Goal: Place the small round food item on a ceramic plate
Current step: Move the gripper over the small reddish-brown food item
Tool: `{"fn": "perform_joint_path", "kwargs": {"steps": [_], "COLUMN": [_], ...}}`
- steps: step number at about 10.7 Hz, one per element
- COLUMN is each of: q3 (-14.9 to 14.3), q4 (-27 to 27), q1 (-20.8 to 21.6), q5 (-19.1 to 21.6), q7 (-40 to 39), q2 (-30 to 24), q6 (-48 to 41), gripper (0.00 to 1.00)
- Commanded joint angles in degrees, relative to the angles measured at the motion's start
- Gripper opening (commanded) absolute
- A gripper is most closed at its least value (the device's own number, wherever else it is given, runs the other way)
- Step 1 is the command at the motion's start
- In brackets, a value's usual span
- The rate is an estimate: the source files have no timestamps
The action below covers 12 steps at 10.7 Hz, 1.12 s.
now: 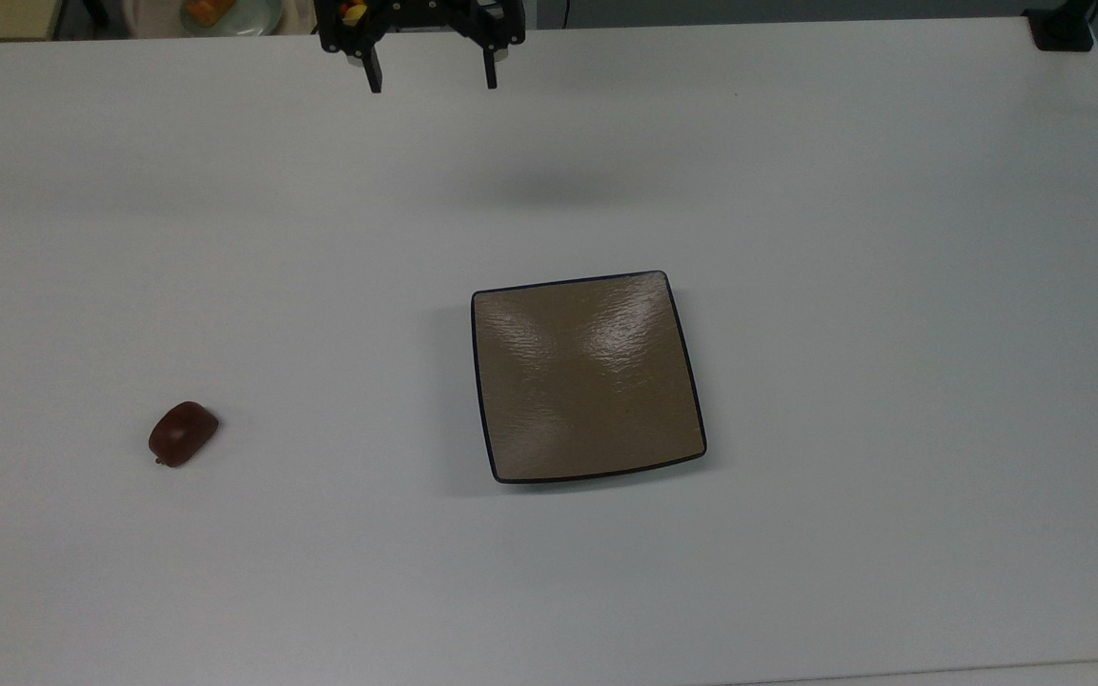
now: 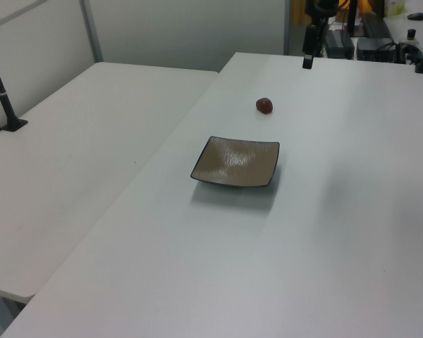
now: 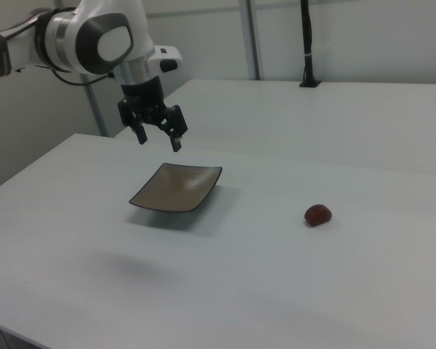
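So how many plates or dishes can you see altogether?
2: the square tan plate mid-table, and a pale round dish holding orange food, cut off at the top view's upper left edge. Others may lie out of frame.

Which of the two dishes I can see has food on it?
The pale greenish round dish beyond the table's far edge holds an orange food piece; the square tan-brown plate is bare.

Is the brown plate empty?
Empty. The ceramic plate shows only its bare rippled surface; the small round food item sits apart on the table.
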Motion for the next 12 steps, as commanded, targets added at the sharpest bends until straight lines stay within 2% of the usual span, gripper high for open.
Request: {"fn": "perform_joint_path", "kwargs": {"steps": [1, 3, 4, 7, 9, 12], "q3": [-3.1, -3.3, -4.0, -6.8, -8.8, -8.9], "q4": [3.5, 5.6, 6.2, 12.7, 13.6, 13.6], "q1": [-0.1, 0.3, 0.0, -0.1, -0.8, -3.0], "q5": [0.3, -0.4, -0.2, -0.1, 0.3, 0.4], "q7": [4.5, 9.5, 10.0, 12.3, 13.8, 14.5], "q2": [3.0, 4.8, 6.2, 12.6, 15.6, 19.2], "q6": [0.3, 0.4, 1.0, 1.7, 8.0, 16.6], "gripper": [1.00, 1.00, 1.00, 1.00, 1.00, 1.00]}}
